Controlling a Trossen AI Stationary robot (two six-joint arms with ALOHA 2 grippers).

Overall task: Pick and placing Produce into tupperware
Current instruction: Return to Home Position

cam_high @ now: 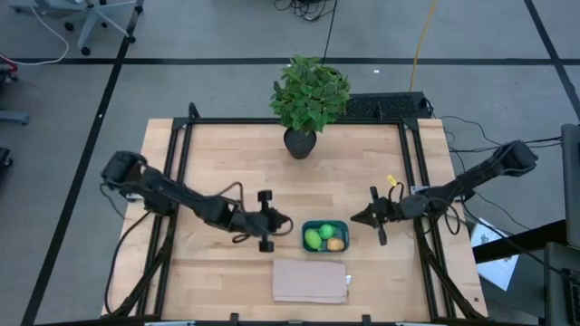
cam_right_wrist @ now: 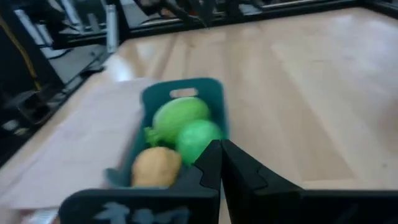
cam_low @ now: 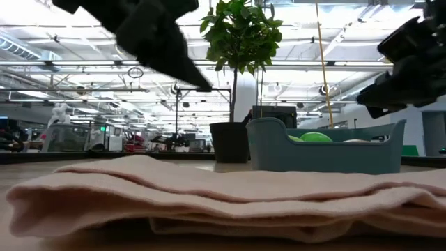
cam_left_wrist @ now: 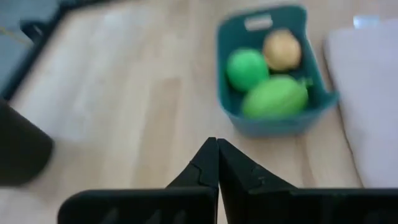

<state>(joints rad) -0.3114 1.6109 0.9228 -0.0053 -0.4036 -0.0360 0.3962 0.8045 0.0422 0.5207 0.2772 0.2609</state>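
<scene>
The teal tupperware [cam_high: 324,236] stands on the table near its front middle. Inside lie three pieces of produce: a yellow-green oblong fruit [cam_left_wrist: 275,97], a bright green ball [cam_left_wrist: 246,68] and a tan-orange egg-like one [cam_left_wrist: 282,50]. My left gripper [cam_high: 285,223] hovers just left of the tupperware, shut and holding nothing; in its wrist view its shut fingertips [cam_left_wrist: 216,144] point toward the container. My right gripper [cam_high: 355,217] is to the right of the tupperware, shut and holding nothing, its fingertips [cam_right_wrist: 220,147] pointing at the produce.
A folded beige cloth [cam_high: 310,281] lies on the table just in front of the tupperware. A potted leafy plant [cam_high: 308,95] stands at the table's far middle. Black frame rails [cam_high: 181,154] run along the table's sides. Bare wood lies between plant and tupperware.
</scene>
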